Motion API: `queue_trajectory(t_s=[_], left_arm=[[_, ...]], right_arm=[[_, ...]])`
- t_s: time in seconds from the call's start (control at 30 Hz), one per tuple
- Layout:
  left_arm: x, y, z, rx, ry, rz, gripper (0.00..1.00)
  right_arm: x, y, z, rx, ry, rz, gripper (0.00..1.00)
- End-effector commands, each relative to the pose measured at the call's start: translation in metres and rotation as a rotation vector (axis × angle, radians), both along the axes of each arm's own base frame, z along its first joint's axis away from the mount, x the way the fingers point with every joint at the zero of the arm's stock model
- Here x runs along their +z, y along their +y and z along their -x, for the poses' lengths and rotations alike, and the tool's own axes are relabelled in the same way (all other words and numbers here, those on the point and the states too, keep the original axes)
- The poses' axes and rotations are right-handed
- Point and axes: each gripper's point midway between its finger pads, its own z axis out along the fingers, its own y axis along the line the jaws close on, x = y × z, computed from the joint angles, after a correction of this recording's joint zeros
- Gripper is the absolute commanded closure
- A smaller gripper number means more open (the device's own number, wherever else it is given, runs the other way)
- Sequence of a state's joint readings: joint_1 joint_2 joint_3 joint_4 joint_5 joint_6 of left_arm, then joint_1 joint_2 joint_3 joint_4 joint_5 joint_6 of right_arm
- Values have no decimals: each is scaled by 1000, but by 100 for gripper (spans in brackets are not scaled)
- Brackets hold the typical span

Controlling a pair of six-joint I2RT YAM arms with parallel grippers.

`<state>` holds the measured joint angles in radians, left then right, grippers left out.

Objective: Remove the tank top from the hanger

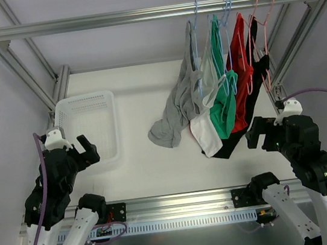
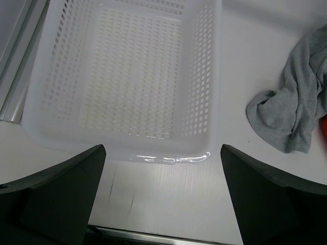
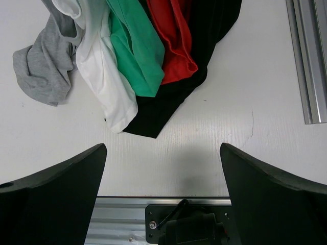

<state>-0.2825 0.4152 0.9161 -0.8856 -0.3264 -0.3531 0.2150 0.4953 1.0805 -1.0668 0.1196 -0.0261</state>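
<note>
White table before us; gray top at one o'clock hangs limp, light; we'd pinch its strap. Both jaws gape empty.

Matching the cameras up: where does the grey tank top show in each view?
Top external: grey tank top at centre, leftmost garment, hem on the table.
Left wrist: right edge.
Right wrist: upper left.
Shared landmark: the white table under its hem.
</note>
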Motion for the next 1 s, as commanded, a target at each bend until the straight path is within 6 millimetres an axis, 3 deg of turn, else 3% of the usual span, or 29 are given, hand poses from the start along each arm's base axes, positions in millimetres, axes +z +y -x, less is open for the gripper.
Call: queue_trajectory(t_s=[0.0, 0.17, 0.4, 0.43, 0.6, 0.7, 0.73, 0.93, 0.97], left_arm=[[8, 2, -5, 25, -52, 14, 1], [7, 2, -5, 27, -52, 13, 1], [6, 4, -2, 48, -74, 42, 1], [6, 3, -2, 45, -75, 45, 1], [6, 2, -3, 37, -73, 45, 1], [4, -1, -4, 26, -64, 47, 1], [4, -2, -4, 22, -59, 45, 1], [2, -6, -6, 1, -51, 52, 1], [1, -7, -7, 0, -49, 53, 1]], right_arm=[[10, 3, -8, -2, -41, -19, 0], [32, 15, -10, 46, -132, -80, 1], [84, 48, -21, 174, -194, -206, 0], [103, 52, -20, 194, -226, -225, 1], [150, 81, -39, 313, -244, -307, 1], [172, 102, -72, 380, -224, -326, 7], [184, 108, -98, 389, -203, -292, 13], [189, 123, -169, 270, -179, -86, 19], [177, 132, -188, 264, -144, -62, 20]])
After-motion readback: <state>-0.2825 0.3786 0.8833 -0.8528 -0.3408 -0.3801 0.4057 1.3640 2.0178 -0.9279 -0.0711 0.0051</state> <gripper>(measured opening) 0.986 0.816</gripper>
